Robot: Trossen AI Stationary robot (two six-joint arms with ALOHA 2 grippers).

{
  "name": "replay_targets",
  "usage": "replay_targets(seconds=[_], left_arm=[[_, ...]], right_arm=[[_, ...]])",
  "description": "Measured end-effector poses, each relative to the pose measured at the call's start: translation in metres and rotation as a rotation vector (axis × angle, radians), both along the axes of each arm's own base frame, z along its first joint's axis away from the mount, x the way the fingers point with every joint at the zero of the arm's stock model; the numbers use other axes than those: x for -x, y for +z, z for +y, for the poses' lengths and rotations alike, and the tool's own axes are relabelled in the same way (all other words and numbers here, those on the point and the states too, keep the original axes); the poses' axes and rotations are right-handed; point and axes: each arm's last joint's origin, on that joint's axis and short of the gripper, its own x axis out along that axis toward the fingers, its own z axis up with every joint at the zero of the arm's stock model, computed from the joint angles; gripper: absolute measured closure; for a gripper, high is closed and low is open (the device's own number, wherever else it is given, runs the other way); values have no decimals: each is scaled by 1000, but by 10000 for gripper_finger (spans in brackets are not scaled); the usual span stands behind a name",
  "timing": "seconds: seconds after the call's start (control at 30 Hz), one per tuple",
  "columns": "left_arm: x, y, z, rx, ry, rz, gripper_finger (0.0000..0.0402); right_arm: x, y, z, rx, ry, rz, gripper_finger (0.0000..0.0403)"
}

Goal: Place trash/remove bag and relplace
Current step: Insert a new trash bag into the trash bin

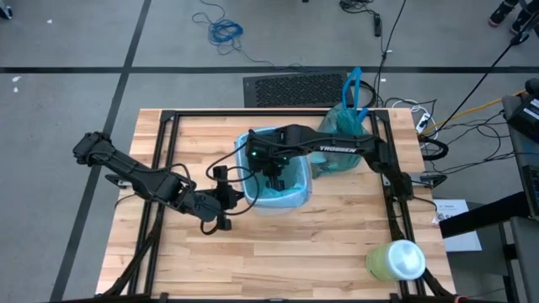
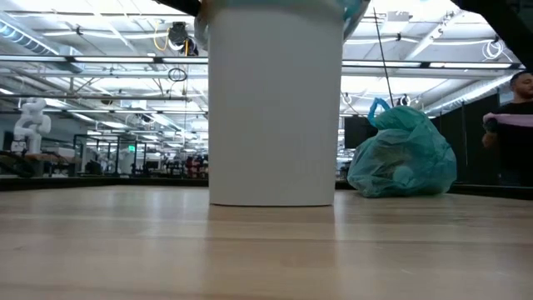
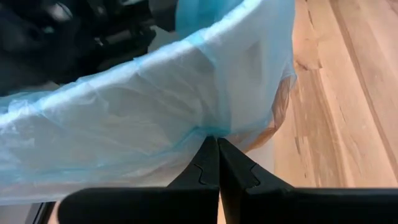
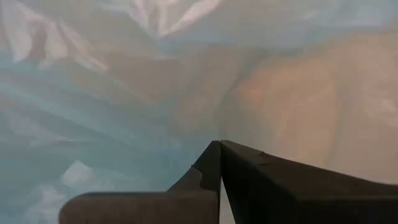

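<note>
A white bin (image 1: 290,200) stands mid-table, lined with the sky-blue bag (image 1: 271,195), whose edge is folded down over the rim (image 3: 155,68). My left gripper (image 1: 229,199) is shut at the bin's left side, on the bag's hanging edge. My right gripper (image 1: 274,175) reaches down into the bin from the right, fingers shut (image 4: 219,144), with blue plastic (image 4: 93,112) all around. The filled teal-green bag (image 1: 344,128) with blue handles rests on the table's far right part (image 2: 402,157). No trash scraps show. My left gripper pinches the lower edge of the sky-blue bag's folded-down collar (image 3: 208,129) between its two shut fingertips, on the outside of the bin's wall. The plastic puckers toward the tips; the collar stays draped over the rim. My right gripper is deep in the lined bin; I cannot tell whether its shut tips touch the plastic.
A pale-green container with a white top (image 1: 396,259) stands at the table's near right corner. Bare wood lies near and left of the bin (image 1: 253,261). A person (image 2: 515,125) stands beyond the table's right side in the low view.
</note>
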Motion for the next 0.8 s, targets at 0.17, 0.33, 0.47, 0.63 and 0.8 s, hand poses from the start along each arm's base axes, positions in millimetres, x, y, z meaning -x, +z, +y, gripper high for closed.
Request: replay_targets(seconds=[0.17,0.33,0.47,0.63,0.8], left_arm=[[0,0,0,0,0,1,402],[0,0,0,0,0,1,402],[0,0,0,0,0,0,402],[0,0,0,1,0,-1,402],[0,0,0,2,0,-3,402]], right_arm=[[-2,-9,-2,-9,-15,38,403],[-3,-13,-1,-17,-30,60,403],[0,-8,4,-18,-26,54,403],[12,16,6,-50,-103,-5,403],[14,23,3,-105,-236,-43,403]])
